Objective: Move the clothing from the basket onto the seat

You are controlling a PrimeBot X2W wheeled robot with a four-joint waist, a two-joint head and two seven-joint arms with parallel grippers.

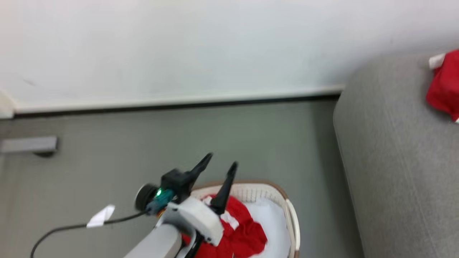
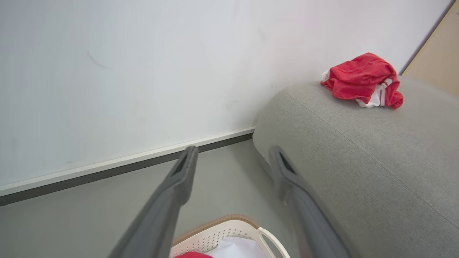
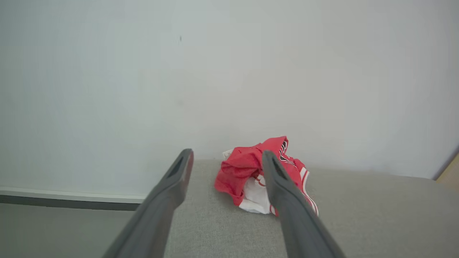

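Observation:
One piece of red clothing lies in the white basket beside a plain white cloth. My left gripper hovers open over the basket's far left rim with nothing between its fingers. The left wrist view looks past the open left gripper to the basket and the grey seat. Another crumpled piece of red clothing with white stripe trim rests on the seat near the wall. My right gripper stands open well away from it and holds nothing.
A white wall with a dark baseboard runs behind the grey floor. On the floor to the left, a black cable with a white tag trails from my left arm. A grey block sits at the far left.

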